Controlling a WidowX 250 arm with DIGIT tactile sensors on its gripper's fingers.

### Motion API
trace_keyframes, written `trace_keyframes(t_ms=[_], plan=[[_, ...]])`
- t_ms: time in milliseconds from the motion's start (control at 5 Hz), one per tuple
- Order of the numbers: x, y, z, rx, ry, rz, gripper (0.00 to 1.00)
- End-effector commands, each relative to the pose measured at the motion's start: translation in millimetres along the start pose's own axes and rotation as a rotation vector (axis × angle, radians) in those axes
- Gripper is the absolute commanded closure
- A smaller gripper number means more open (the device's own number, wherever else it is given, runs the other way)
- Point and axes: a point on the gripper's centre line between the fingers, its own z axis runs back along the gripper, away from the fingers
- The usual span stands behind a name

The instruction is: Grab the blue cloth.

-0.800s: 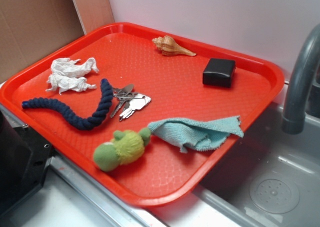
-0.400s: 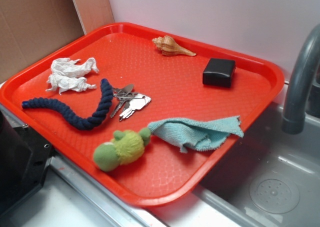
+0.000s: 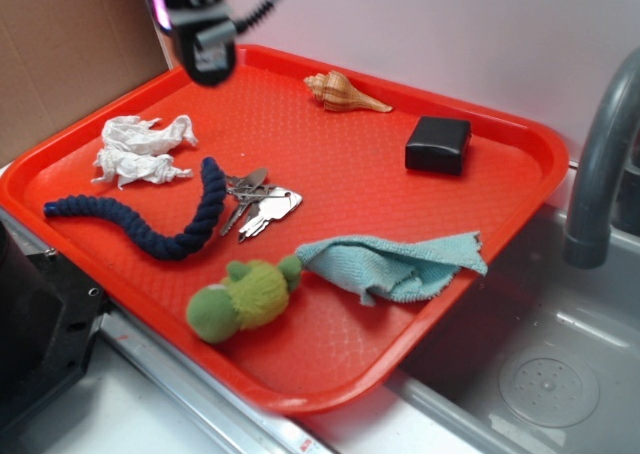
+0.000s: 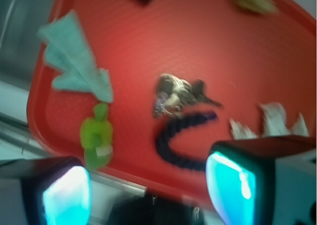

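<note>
The blue cloth is a rumpled light teal washcloth lying near the tray's front right rim, with one corner over the edge toward the sink. In the wrist view the blue cloth shows at the upper left, blurred. My gripper hangs high above the tray's back left corner, far from the cloth. From the wrist camera my gripper is open, its cyan pads wide apart with nothing between them.
On the red tray lie a green plush toy touching the cloth's left end, a navy rope, keys, a white tissue, a shell and a black box. To the right are a grey faucet and a sink.
My gripper has come into the exterior view at the top left, where it was out of frame before. Nothing on the tray has moved.
</note>
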Motion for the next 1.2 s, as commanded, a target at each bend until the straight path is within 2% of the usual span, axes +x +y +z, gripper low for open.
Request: trace_keyframes(t_ms=[0,400,600,800,1000], plan=[[1,-63,-23,0.022,-0.068,-0.505,0.0],[1,-63,-23,0.022,-0.068,-0.505,0.0],[17,-59,-47,0.064,-0.027,-0.626,0.0],[44,-66,-75,0.13,-0.065,-0.778,0.0],[61,-71,-100,0.086,-0.019,-0.857,0.0]])
